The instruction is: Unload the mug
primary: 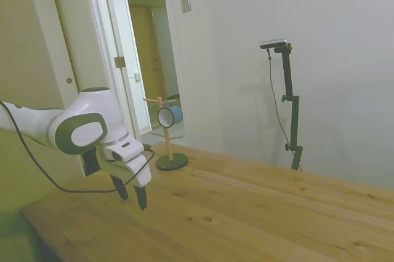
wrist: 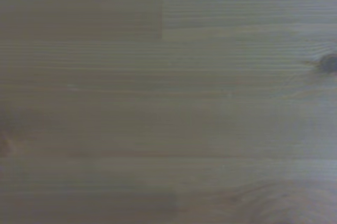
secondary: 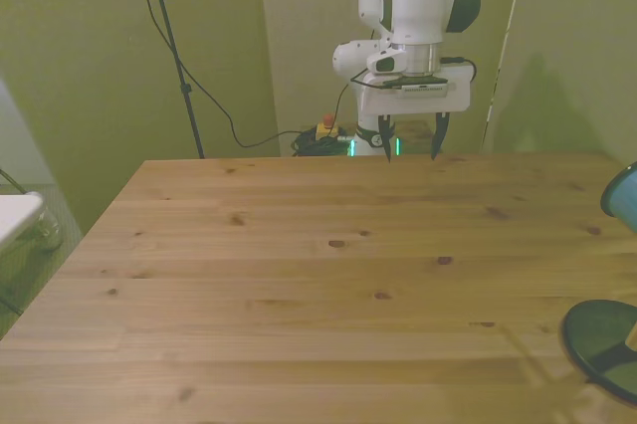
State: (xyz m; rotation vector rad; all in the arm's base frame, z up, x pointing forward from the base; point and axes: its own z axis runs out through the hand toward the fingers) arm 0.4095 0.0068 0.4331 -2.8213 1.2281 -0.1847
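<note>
Mug [primary: 170, 115] hanging sideways on wooden rack [primary: 167, 145] at table [secondary: 328, 275] edge, well apart from empty, spread gripper [secondary: 412, 151]; likely to snag on peg or tip rack if pulled off crookedly.

White arm [secondary: 418, 6] — grey joints, black cable [primary: 37, 170]

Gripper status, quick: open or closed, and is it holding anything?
White arm's two-finger gripper: open, empty, hanging above the wooden table, apart from the light-blue mug.
</note>
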